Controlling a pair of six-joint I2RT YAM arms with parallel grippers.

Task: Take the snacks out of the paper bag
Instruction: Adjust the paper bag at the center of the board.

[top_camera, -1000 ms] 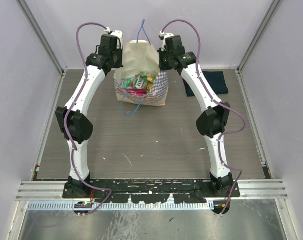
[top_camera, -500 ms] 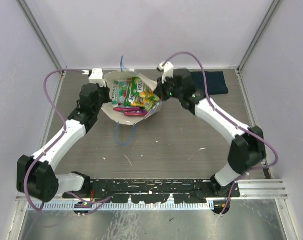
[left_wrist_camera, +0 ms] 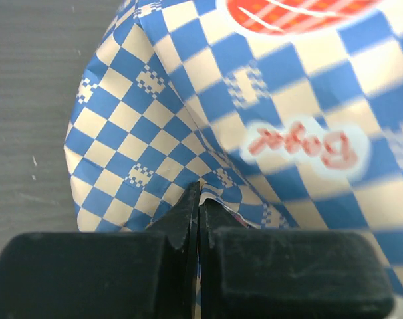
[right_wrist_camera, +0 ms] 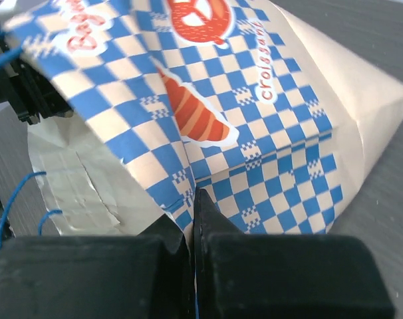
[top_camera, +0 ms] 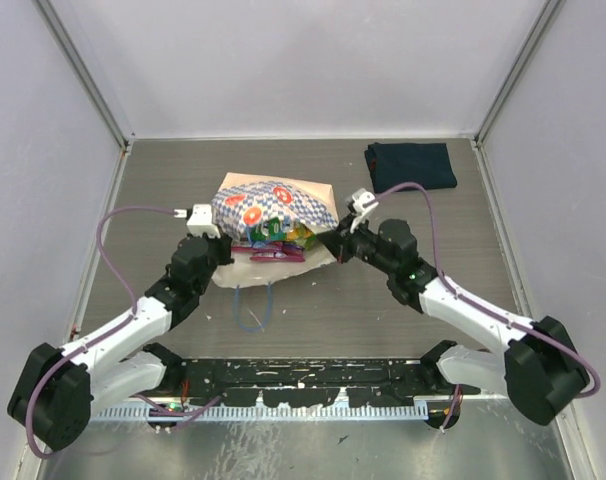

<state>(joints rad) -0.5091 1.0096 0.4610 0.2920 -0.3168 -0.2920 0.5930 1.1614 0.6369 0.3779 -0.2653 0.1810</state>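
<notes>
Paper bag (top_camera: pixel 273 205) mid-table, snacks (top_camera: pixel 273 235) in mouth; cloth (top_camera: pixel 411 165) behind right

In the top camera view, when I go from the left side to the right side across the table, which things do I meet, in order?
left hand → paper bag → right hand → dark folded cloth
</notes>
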